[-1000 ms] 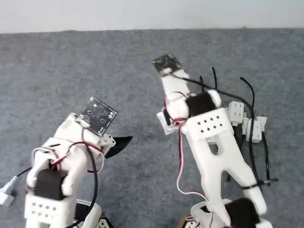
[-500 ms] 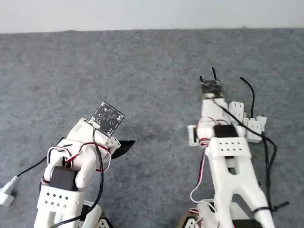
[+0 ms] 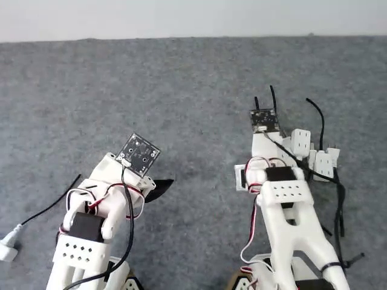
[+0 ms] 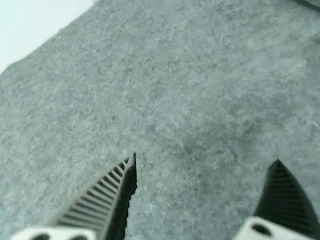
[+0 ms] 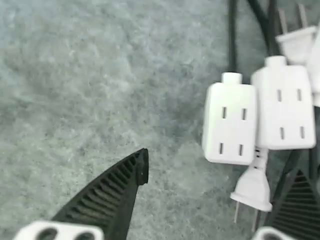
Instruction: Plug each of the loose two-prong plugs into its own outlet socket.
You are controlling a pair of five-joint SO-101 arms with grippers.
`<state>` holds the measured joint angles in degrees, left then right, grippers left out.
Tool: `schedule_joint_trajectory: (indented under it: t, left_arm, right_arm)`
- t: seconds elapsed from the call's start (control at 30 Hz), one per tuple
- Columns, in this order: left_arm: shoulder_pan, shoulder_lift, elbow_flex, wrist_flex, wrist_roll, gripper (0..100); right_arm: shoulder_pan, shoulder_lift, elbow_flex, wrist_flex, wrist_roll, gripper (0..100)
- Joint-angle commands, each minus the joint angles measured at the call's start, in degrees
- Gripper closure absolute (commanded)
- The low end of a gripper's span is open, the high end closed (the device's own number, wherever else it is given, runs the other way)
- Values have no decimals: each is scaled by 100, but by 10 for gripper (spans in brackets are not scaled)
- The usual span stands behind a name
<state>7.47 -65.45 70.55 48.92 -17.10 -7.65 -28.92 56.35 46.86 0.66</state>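
Two outlet blocks (image 5: 230, 122) lie just ahead of the right gripper (image 5: 221, 170), jaws apart, with a loose plug (image 5: 252, 190) just beside them, prongs pointing back toward it; the left gripper (image 4: 205, 161), also spread, hangs well apart.

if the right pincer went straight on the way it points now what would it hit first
Probably the nearer white outlet block, or the loose plug beside it; both lie ahead of the open right pincer. Depth is unclear.
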Motion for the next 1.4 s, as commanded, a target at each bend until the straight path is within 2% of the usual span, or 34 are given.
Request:
schedule_joint_trajectory:
  t: [0.0, 0.27, 0.4, 0.67, 1.0, 1.1, 1.23, 1.27, 1.37]
  left_arm:
    - [9, -79, 75, -352, 114, 610]
    - [0, -79, 136, -413, 88, 610]
    - [0, -79, 136, -413, 88, 610]
    - [0, -79, 145, -413, 88, 610]
    - [0, -79, 180, -413, 88, 610]
    - [0, -79, 180, -413, 88, 610]
    - [0, -79, 180, -413, 88, 610]
    - [0, -79, 180, -413, 88, 610]
    - [0, -79, 180, -413, 88, 610]
  right_arm:
    - [-242, -215, -44, -207, 141, 597]
    - [-48, 277, -290, -558, 141, 597]
    - [295, 1244, -1073, -136, 132, 597]
    - [365, 2941, -2347, 330, 105, 597]
    - [418, 3240, -2470, 338, 97, 604]
    - [418, 3240, -2444, 400, 97, 690]
    - [426, 3240, -2444, 453, 97, 883]
    - [444, 3240, -2444, 453, 97, 909]
    - [567, 3240, -2444, 497, 97, 901]
